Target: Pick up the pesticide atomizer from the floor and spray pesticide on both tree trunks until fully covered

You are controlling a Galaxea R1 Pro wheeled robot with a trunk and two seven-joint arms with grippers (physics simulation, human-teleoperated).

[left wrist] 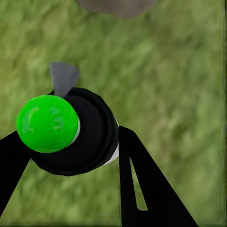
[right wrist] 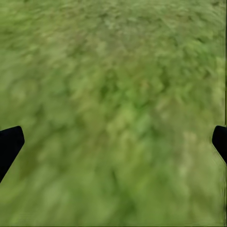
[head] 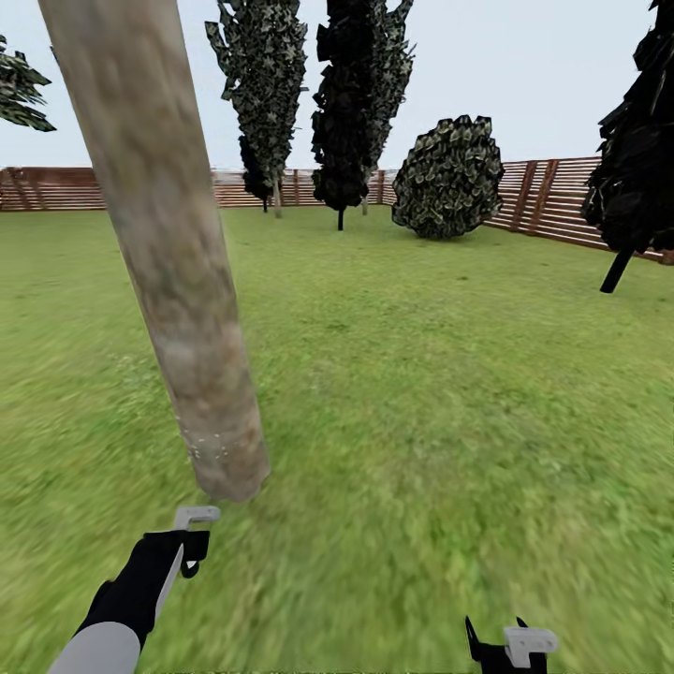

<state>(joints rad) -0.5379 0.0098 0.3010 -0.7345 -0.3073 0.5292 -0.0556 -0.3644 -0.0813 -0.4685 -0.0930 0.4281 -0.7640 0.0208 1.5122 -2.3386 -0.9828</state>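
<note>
One thick, mottled grey-brown tree trunk (head: 164, 253) leans across the head view as the robot's left gripper (head: 192, 543) holds a black, round-bodied pesticide atomizer with a bright green cap (left wrist: 47, 124) just short of the trunk's base, its pale grey nozzle (head: 197, 514) aimed at the bark, presumably to put the spray where it is wanted. Seen from the left wrist, the black fingers (left wrist: 142, 184) are pinched against either side of the bottle, with the grey trigger piece (left wrist: 63, 78) jutting toward the trunk. A few tiny white specks of pesticide (head: 208, 447) dot the bark low down (the upper trunk looks bare, so most of the coverage appears still to be done). The right gripper (head: 510, 646) hangs idle over the green grass lawn (head: 449, 393), its fingertips (right wrist: 10, 142) spread wide and empty. Dark narrow conifers (head: 360, 103), a round leafy bush (head: 449, 178) and the brown slatted wooden fence (head: 552, 197) stand well behind.
</note>
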